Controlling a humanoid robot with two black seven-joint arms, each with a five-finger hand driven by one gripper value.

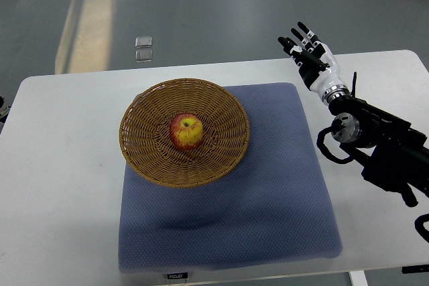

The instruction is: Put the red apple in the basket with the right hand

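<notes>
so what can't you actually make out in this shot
- Top view, left hand: out of frame.
- Right arm: cut off by the right edge.
- Red apple: its underside is hidden against the basket.
- Label on the blue mat: print too small to read.
- Two small clear things on the floor: too small to identify.

A robotics lab or test room is suggested. A plain white table with rounded corners is set on a smooth grey floor, and a blue padded mat is laid across it as a work surface. A black robot arm is seen at the right edge. No household furnishings are shown.
</notes>
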